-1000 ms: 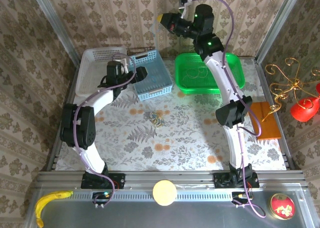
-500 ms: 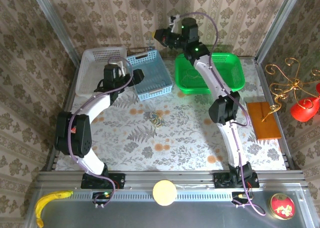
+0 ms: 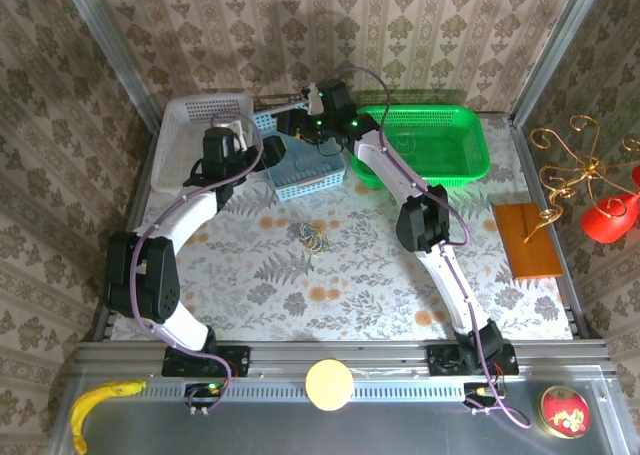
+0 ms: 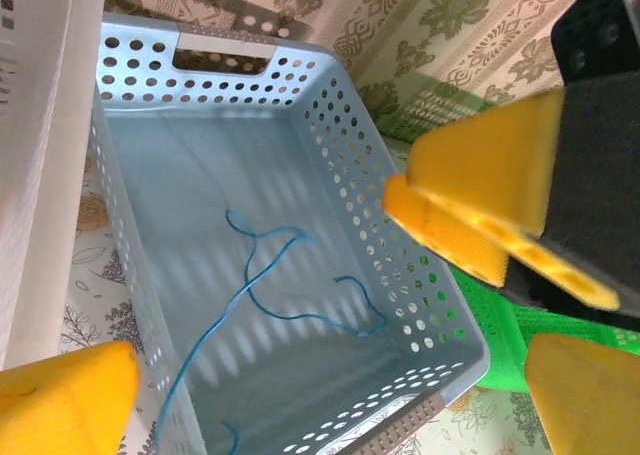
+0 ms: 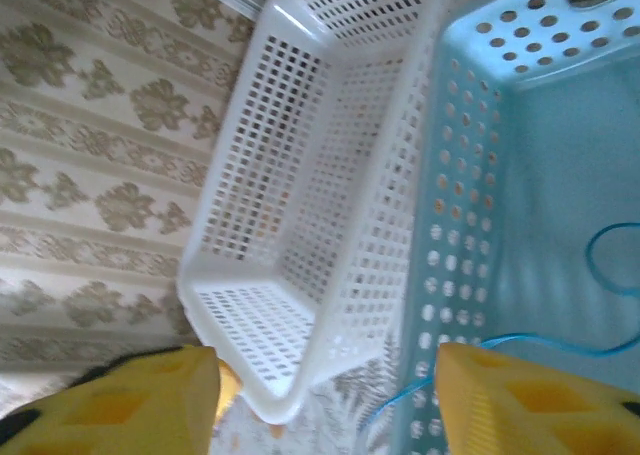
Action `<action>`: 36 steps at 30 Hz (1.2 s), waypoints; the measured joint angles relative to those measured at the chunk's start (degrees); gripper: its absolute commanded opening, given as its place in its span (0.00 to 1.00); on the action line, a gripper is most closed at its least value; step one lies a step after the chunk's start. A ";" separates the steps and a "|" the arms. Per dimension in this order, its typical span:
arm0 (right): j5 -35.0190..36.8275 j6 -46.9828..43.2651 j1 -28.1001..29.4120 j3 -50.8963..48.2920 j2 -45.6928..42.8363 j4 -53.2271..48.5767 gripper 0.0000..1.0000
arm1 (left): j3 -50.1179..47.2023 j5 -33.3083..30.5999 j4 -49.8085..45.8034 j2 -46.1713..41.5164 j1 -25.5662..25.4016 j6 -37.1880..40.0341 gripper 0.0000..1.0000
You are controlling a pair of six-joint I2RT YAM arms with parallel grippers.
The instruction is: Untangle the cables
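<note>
Poised over the blue basket (image 3: 320,175), where a loose blue cable (image 4: 246,287) lies, left gripper (image 4: 325,400) and right gripper (image 5: 326,390) both spread and empty, tangle of cables (image 3: 314,237) on the counter (image 3: 350,265) just off the basket's near side, marginally closer to the left.

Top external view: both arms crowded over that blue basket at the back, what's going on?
Cable untangling. The left gripper and the right gripper both hover over the light-blue perforated plastic basket, jaws open, holding nothing. One thin blue cable lies loose on the basket floor. A small tangle of yellowish and dark cables sits mid-table on the floral tablecloth, untouched.
</note>
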 measured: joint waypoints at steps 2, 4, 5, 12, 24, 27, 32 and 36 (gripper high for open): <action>0.44 -1.77 -0.46 -1.27 -1.22 -1.38 0.68 | 1.14 0.39 -0.33 0.20 0.00 0.02 1.00; 1.11 -2.84 -1.05 -3.10 -3.45 -2.51 0.68 | 2.75 0.81 -0.42 0.87 -0.02 0.04 1.00; 1.42 -3.43 -1.38 -4.15 -4.90 -2.89 0.68 | 3.54 1.01 -0.39 1.38 -0.07 0.09 1.00; 4.85 -6.93 -2.91 -20.09 -23.96 -2.29 0.68 | 10.91 2.54 -2.47 8.33 -1.18 2.25 1.00; 6.86 -6.25 -3.19 -51.12 -43.60 9.46 0.65 | 8.07 -0.22 -6.75 7.76 -3.06 4.55 1.00; 6.84 -5.75 -2.62 -56.81 -43.60 10.82 0.65 | 2.10 -1.27 -7.63 2.47 -2.97 4.28 1.00; 6.82 -4.09 -0.96 -65.44 -44.24 14.47 0.66 | -7.74 -1.90 -7.74 -5.09 -1.95 0.57 0.87; 6.86 -2.86 0.31 -70.75 -46.42 16.48 0.67 | -13.79 -1.64 -4.33 -6.38 -1.09 -5.68 0.80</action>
